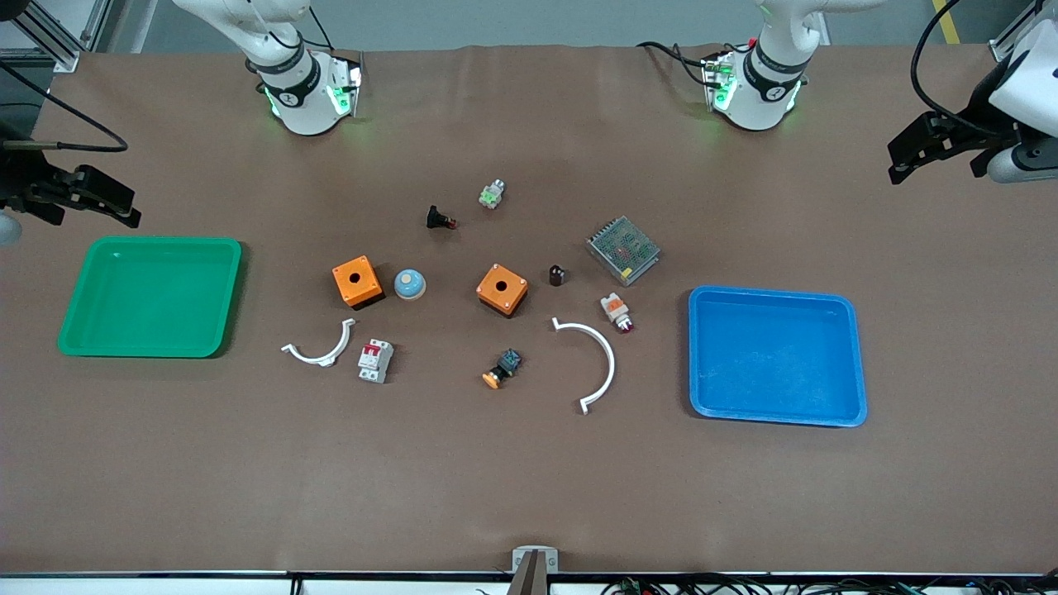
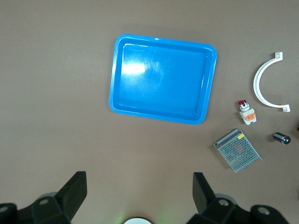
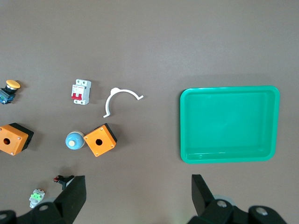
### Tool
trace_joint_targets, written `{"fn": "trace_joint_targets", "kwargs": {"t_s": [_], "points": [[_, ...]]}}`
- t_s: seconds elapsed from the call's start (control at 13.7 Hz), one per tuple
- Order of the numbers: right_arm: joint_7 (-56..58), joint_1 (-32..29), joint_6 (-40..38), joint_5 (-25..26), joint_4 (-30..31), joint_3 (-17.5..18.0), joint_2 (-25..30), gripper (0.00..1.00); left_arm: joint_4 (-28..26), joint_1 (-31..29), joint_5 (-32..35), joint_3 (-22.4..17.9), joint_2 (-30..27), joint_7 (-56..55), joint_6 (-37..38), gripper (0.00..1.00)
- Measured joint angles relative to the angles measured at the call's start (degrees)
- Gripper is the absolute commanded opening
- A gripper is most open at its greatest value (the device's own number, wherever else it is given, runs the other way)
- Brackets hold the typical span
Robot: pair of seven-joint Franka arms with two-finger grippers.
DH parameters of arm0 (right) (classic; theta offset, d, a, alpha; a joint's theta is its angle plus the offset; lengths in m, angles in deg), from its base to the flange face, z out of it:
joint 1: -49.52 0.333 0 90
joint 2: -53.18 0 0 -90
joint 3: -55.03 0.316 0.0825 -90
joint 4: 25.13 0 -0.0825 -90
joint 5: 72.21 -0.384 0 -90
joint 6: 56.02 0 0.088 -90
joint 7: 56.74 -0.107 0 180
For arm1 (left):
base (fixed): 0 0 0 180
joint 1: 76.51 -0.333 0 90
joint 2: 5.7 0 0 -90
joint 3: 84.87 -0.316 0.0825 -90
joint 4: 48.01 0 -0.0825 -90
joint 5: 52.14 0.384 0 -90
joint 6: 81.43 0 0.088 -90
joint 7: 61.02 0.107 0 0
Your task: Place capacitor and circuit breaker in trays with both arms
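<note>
The capacitor [image 1: 557, 275], a tiny dark cylinder, stands mid-table between an orange box and the mesh-covered unit; it also shows in the left wrist view [image 2: 281, 137]. The circuit breaker [image 1: 375, 360], white-grey with red levers, lies beside a small white arc; it also shows in the right wrist view [image 3: 81, 92]. My left gripper [image 1: 901, 165] is up over the table at the left arm's end, open and empty [image 2: 140, 191]. My right gripper [image 1: 120, 207] is up over the right arm's end, open and empty [image 3: 138, 193].
A blue tray [image 1: 777, 417] lies at the left arm's end and a green tray [image 1: 149, 347] at the right arm's end. Between them lie two orange boxes [image 1: 357, 282] [image 1: 502, 289], a blue dome [image 1: 409, 284], two white arcs [image 1: 321, 351] [image 1: 595, 364], a mesh unit [image 1: 623, 249], an indicator lamp [image 1: 617, 311] and push-buttons [image 1: 440, 219] [image 1: 502, 369].
</note>
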Motion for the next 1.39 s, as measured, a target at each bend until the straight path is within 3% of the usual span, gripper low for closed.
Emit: {"fn": "trace_joint_targets", "kwargs": {"t_s": [0.44, 0.66, 0.95, 1.09, 1.39], "points": [[0.0, 0.0, 0.0, 0.0, 0.0, 0.0, 0.0, 1.0, -0.1, 0.7, -0.1, 0.6, 1.1, 0.0, 0.2, 1.0], [0.0, 0.0, 0.0, 0.0, 0.1, 0.0, 0.0, 1.0, -0.5, 2.3, -0.2, 4.9, 5.9, -2.6, -1.5, 1.0], [7.0, -0.3, 0.1, 0.1, 0.1, -0.4, -0.4, 1.0, -4.3, 7.4, -0.3, 12.2, 15.4, -20.7, -13.1, 1.0], [5.0, -0.5, 0.4, -0.4, 0.2, -0.6, -1.3, 1.0, -6.0, 12.7, -0.3, 13.1, 20.3, -32.2, -19.6, 1.0], [-5.2, -0.1, 4.9, -6.1, 2.0, -0.4, -5.9, 1.0, -6.9, 21.0, -0.3, 13.2, 29.3, -49.0, -25.6, 1.0]]}}
